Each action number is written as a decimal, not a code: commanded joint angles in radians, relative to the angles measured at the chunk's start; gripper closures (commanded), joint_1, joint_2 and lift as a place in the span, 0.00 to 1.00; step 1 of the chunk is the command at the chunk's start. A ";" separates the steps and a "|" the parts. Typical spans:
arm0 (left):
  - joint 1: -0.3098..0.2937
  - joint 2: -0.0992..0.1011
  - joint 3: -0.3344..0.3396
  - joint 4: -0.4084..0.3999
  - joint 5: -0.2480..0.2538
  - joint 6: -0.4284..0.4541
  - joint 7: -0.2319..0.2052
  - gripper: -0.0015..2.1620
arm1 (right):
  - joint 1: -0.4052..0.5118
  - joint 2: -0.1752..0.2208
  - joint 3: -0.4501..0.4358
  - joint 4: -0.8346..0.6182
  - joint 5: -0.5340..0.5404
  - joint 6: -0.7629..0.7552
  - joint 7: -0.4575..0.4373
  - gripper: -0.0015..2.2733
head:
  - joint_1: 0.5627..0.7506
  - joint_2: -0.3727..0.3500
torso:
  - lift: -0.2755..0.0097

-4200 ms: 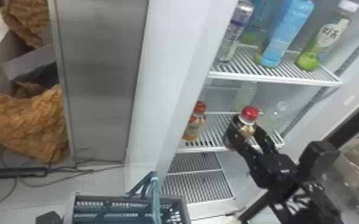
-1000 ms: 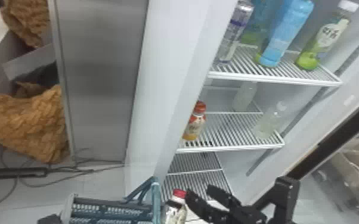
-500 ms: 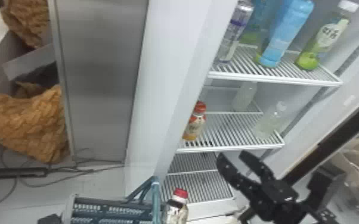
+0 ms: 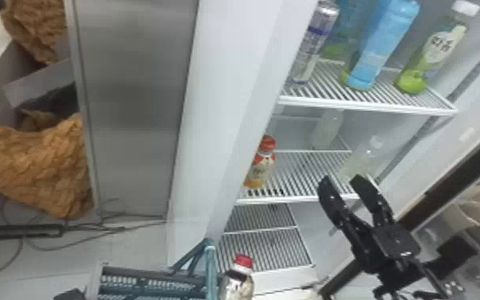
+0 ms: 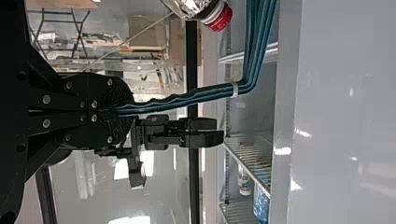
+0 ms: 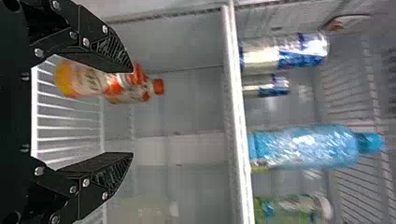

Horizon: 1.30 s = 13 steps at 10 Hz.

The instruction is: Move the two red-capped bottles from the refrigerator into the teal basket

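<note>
In the head view, one red-capped bottle (image 4: 238,283) shows at the bottom edge, just beside the upright of the teal basket's handle (image 4: 211,271), on its right. The cap is a bright, slightly pinkish red; below it come a pale ring, a dark brown neck and a shiny silvery-white body. Its lower part is cut off, so I cannot tell what it rests on. The left wrist view gives the same cap and dark neck close up, with crinkled silver glints on the body.

The orange bottle (image 4: 262,165) stands on the refrigerator's middle shelf (image 4: 303,171), at the left side. It is small, with an orange-red cap, red-orange shoulders, a cream label with print, and a yellow-orange base. In the right wrist view a second orange shape with an orange-red cap overlaps it — whether another bottle or a reflection I cannot tell.

The right hand (image 4: 342,178) is in front of the right end of that shelf, its two fingers well apart. In the right wrist view one finger partly covers the orange bottle. The left hand (image 5: 113,112) has its fingers closed together on the teal handle.

Two pale, clear bottles stand further right on the middle shelf; above them are a silver-and-blue can (image 4: 315,44), a light blue bottle (image 4: 384,44) and a white-capped green bottle (image 4: 436,48)
</note>
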 commanded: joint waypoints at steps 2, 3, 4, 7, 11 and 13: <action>0.000 -0.001 -0.007 0.005 0.003 -0.004 0.001 0.53 | -0.056 -0.001 0.053 0.124 -0.013 -0.152 -0.018 0.19 | 0.70 0.03 | 0.18; 0.002 -0.001 -0.007 0.005 0.003 -0.002 0.001 0.53 | -0.049 -0.003 0.079 0.117 0.009 -0.152 -0.041 0.20 | 0.70 0.03 | 0.18; 0.002 -0.001 -0.007 0.008 0.007 -0.002 0.000 0.53 | -0.039 -0.006 0.096 0.102 0.035 -0.152 -0.074 0.20 | 0.70 0.03 | 0.18; -0.003 0.000 -0.013 0.013 0.009 0.001 0.001 0.53 | -0.039 -0.011 0.124 0.085 0.067 -0.105 -0.113 0.20 | 0.70 0.03 | 0.18; -0.007 0.000 -0.021 0.015 0.009 -0.002 0.001 0.53 | -0.042 -0.011 0.128 0.095 0.073 -0.093 -0.130 0.20 | 0.70 0.03 | 0.18; -0.010 0.002 -0.027 0.020 0.013 -0.002 0.001 0.53 | -0.042 -0.011 0.130 0.095 0.071 -0.090 -0.132 0.20 | 0.70 0.03 | 0.18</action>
